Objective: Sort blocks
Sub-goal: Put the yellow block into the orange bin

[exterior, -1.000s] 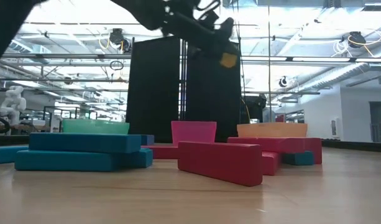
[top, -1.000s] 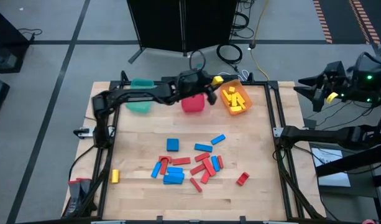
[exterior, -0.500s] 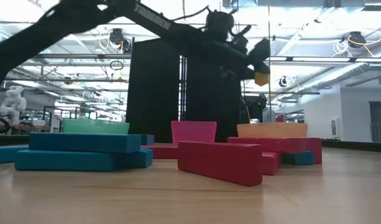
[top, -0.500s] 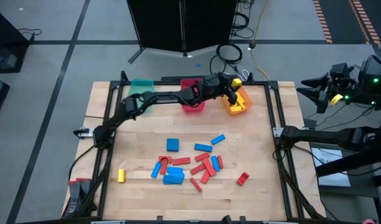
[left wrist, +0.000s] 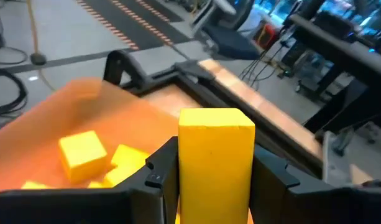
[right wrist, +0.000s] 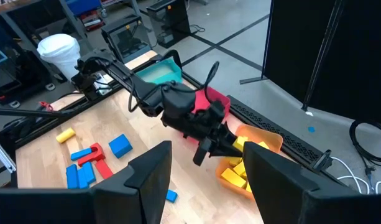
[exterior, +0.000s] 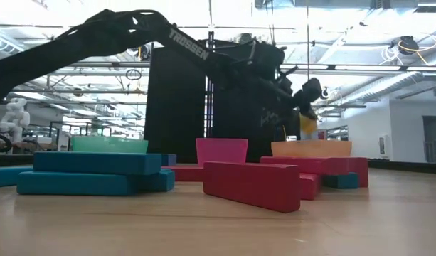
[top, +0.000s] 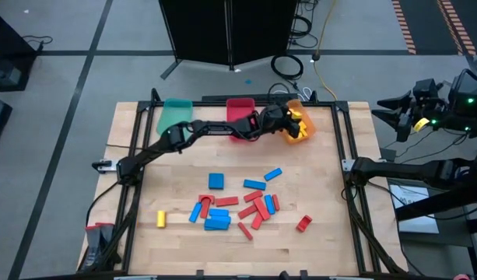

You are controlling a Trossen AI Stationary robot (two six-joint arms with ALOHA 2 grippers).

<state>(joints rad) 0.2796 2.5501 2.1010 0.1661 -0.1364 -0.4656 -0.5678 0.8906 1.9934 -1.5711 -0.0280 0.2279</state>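
Your left hand (top: 291, 127) pinches a yellow block (left wrist: 215, 163) right over the orange bin (top: 303, 117). Right hand (right wrist: 202, 180) waits spread, off the bench. Release near the rim and the block could bounce out. One yellow (top: 162, 219) lies far off.

The left arm is stretched far out in a long, nearly straight line, its wrist tilted downward. The left gripper (top: 292, 124) is clamped on a yellow block (left wrist: 215, 163), which is held upright between the jaws (one finger (left wrist: 158, 177) pressed against each side). The right arm is folded back well away from the left, its gripper (right wrist: 206, 180) held aloft with jaws parted and nothing between them.
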